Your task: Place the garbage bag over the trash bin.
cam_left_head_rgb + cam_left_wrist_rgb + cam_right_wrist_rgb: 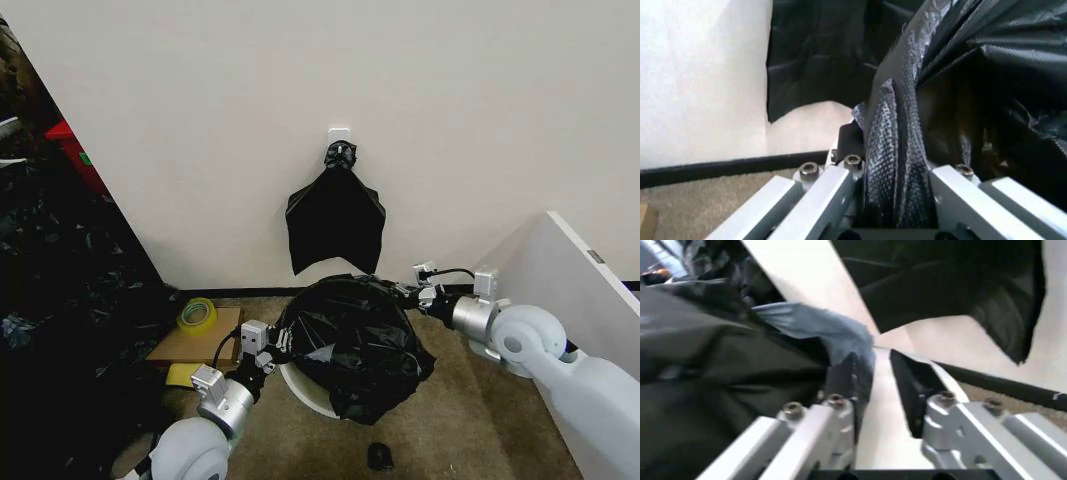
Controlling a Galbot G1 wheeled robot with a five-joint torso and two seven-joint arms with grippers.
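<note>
Head view: garbage bag (352, 345) draped over trash bin (305, 391). Left end effector (897, 200) pinching plastic; right end effector (880, 385) spread. Pull hem down evenly.

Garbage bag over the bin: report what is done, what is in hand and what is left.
Done: the garbage bag is draped over the top of the trash bin.

In hand: the left claw has a fold of plastic between its fingers; the right claw is at the opposite edge, fingers apart.

Left: the bin's near rim and wall are bare, so the bag needs to be pulled down around it.
</note>
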